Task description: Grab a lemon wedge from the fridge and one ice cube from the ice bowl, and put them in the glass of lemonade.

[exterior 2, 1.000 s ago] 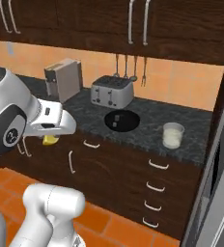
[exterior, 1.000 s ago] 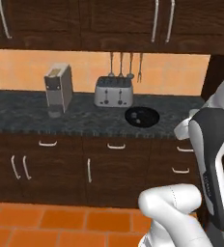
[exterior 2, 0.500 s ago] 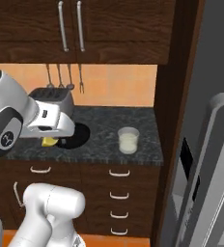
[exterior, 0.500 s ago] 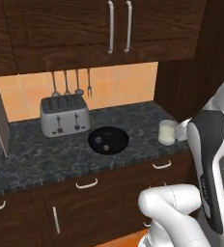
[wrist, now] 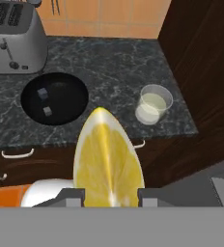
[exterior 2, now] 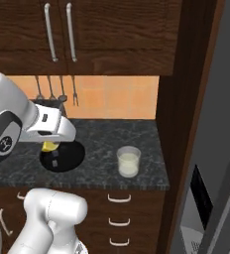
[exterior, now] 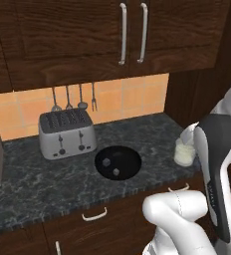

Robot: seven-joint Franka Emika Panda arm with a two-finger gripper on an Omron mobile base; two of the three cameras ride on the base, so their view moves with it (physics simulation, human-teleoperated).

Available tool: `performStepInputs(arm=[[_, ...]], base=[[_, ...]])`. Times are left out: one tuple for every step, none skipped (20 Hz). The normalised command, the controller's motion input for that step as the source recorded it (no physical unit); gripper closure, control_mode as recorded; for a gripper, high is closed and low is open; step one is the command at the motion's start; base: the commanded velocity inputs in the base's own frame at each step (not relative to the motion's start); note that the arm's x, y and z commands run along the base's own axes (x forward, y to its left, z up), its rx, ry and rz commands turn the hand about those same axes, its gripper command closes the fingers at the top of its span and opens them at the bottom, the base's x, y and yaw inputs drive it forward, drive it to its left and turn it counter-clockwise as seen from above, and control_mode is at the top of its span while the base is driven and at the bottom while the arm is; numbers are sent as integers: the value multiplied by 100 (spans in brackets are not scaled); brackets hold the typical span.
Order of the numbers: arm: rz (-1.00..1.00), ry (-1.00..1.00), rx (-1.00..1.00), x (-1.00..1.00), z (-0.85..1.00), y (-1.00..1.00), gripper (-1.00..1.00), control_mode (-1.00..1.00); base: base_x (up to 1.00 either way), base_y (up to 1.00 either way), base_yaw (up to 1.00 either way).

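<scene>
My tool grips the lemon wedge in front of the counter, near the ice bowl and glass of lemonade.

A silver toaster is sitting on the dark counter, with utensils hanging just above the toaster.

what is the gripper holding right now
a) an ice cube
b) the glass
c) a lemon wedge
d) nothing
c: in the hand view the lemon wedge sits between the fingertips of the gripper, while the glass stands on the counter and the ice cubes lie in the bowl.
</scene>
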Motion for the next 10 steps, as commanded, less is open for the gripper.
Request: performStepInputs(arm=[[0,0,0,0,0,0,100,100],[0,0,0,0,0,0,100,100],[0,0,0,0,0,0,100,100],[0,0,0,0,0,0,100,100],[0,0,0,0,0,0,100,100],[0,0,0,0,0,0,100,100],[0,0,0,0,0,0,100,100],[0,0,0,0,0,0,100,100],[0,0,0,0,0,0,100,100],[0,0,0,0,0,0,100,100]], base=[[87,9,-12],[74,0,-11],[69,0,-11],[66,0,-9],[67,0,-10],[64,0,-10],[53,0,-10],[41,0,-5],[11,0,0],[0,0,0]])
